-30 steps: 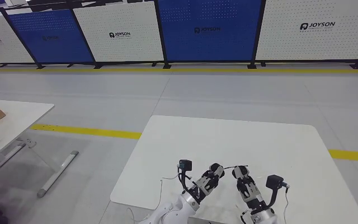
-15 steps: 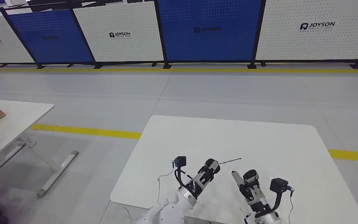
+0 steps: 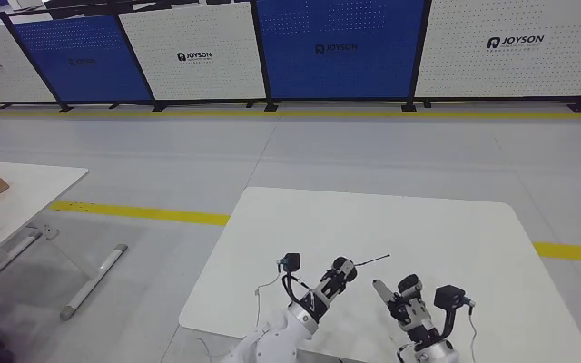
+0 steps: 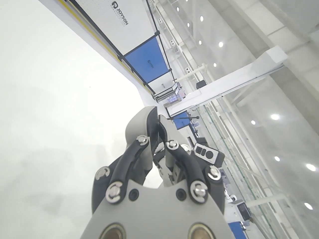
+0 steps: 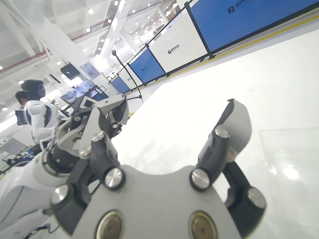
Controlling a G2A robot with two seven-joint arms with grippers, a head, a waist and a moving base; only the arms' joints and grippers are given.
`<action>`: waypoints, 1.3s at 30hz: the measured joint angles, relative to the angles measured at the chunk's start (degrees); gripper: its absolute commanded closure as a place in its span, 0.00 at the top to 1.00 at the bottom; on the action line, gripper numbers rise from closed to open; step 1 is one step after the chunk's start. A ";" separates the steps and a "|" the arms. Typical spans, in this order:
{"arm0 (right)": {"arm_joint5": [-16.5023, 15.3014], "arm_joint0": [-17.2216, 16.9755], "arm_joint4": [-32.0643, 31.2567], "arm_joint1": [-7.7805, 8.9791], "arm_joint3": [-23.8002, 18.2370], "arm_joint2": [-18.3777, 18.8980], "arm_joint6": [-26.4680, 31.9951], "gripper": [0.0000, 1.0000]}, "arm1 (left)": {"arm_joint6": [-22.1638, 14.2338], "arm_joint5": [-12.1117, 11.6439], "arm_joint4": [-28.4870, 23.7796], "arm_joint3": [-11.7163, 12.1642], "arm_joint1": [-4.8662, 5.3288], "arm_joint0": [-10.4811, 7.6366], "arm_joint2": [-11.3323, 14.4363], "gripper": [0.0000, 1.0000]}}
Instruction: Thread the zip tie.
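Observation:
A thin black zip tie (image 3: pixel 372 262) sticks out from my left gripper (image 3: pixel 341 268), which is shut on one end of it above the white table (image 3: pixel 363 213). In the left wrist view the fingers (image 4: pixel 149 125) are pressed together on the strap, and a short piece of the zip tie (image 4: pixel 185 118) pokes out past them. The right wrist view shows the zip tie (image 5: pixel 124 70) curving upward out of the left gripper (image 5: pixel 117 110). My right gripper (image 3: pixel 392 288) hangs a little to the side, nearer the table's front edge, open and holding nothing. Its fingertip (image 5: pixel 233 110) is well apart from the tie.
Both arms are close to the table's near edge (image 3: pixel 245 331). The far half of the table is bare. Another white table (image 3: pixel 27 186) stands off to the left, and blue and white partition panels (image 3: pixel 336 50) line the floor behind.
One second ago both grippers were close together at the zip tie. The right gripper has since drawn back toward the near edge, off the tie. The left still holds the tie.

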 measured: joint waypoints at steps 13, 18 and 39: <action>1.11 -0.22 -10.64 0.90 -2.36 2.37 2.65 1.00 | -2.62 -0.77 -3.31 -1.89 0.25 0.96 -0.93 0.00; 3.89 2.15 -12.39 0.67 0.51 0.94 4.71 1.00 | -4.30 -0.51 -5.48 -2.02 0.11 0.35 -0.24 0.00; 4.14 5.05 -13.58 0.32 2.71 -2.28 5.22 0.29 | -4.35 -0.02 -5.47 -1.07 -0.13 -0.82 1.12 0.00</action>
